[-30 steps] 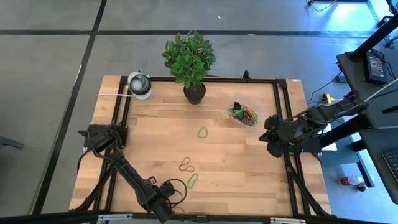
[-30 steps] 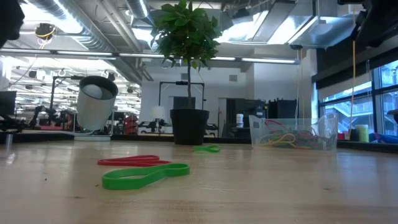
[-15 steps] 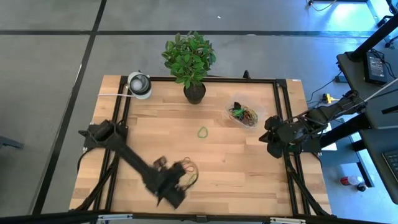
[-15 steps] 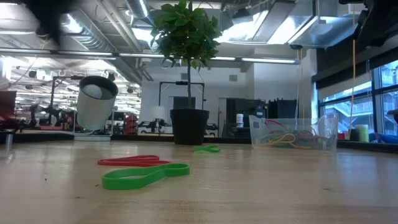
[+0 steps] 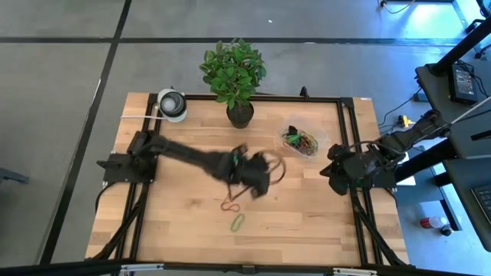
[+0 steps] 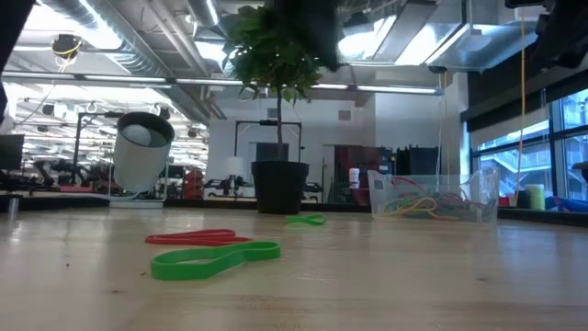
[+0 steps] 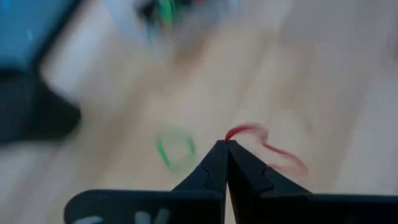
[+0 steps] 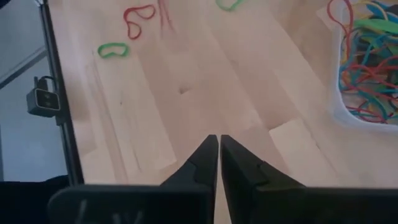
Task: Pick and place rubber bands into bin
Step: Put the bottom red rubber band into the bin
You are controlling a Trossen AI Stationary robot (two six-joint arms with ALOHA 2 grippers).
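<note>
Bands of thin rubber lay in two places: a tangled heap of green, red and yellow loops sat inside the clear bin, while a twisted red band and two green bands (all flat) rested on the table. Above mid-table, the left gripper was clenched, holding a thin rubber band. At the table's right edge the right gripper was also pressed closed.

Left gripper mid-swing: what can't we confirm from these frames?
- High view: left gripper is smeared by motion and covers the table beneath it, so the green band seen there in other views is hidden.
- Left wrist view: bin blurred; its contents unreadable. Whether the red band hangs from the shut gripper or lies on the table is unclear.
- Low view: both grippers cut off above the frame.
</note>
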